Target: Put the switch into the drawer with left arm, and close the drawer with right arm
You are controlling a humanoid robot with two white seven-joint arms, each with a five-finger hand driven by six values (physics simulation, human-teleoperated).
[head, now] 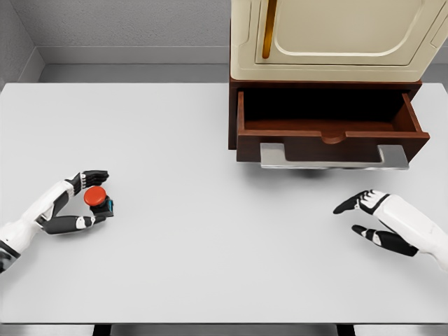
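Plainly unlabelled, red switch (pixel 97 198) sits in left hand (pixel 78 204); drawer (pixel 330 134) open.

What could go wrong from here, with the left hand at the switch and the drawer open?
1. The left hand has only its fingertips around the small red-topped switch; it could slip out on lifting.
2. The open drawer sits far across the table, so a long carry gives time to drop it, or it may clip the drawer's front wall.
3. The right hand rests open below the handle; closing the drawer early could shut the switch out.
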